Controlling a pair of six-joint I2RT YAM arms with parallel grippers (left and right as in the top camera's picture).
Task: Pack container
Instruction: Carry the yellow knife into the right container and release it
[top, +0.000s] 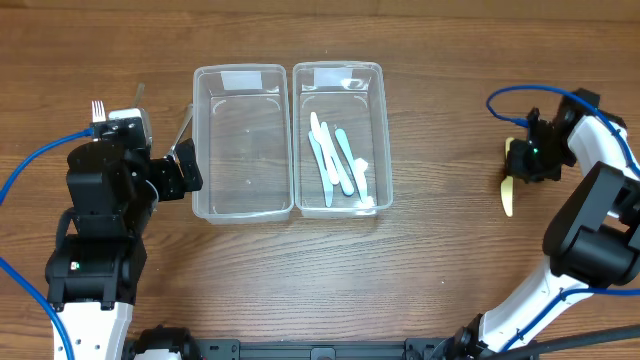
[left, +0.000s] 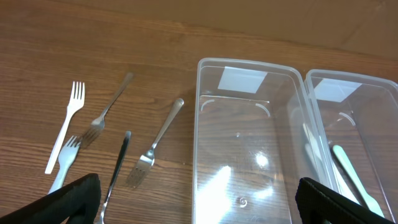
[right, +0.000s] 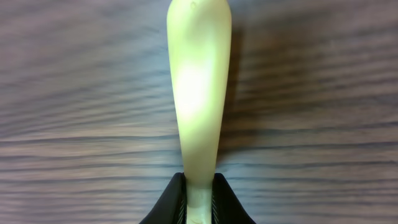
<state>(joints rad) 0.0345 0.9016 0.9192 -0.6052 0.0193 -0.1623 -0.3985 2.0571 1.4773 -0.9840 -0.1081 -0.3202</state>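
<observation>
We judge packing partly done: right container (top: 379, 120) holds several pale utensils (top: 335, 165), left container (top: 199, 130) bare, forks (left: 158, 142) loose on the table (top: 430, 270) beside it near the wide-open left gripper (top: 183, 168), right gripper (top: 517, 160) clamped on a yellow utensil (right: 198, 93) well apart from both.

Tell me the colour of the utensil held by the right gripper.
Pale yellow utensil in the right gripper; the right wrist view shows it best.
</observation>
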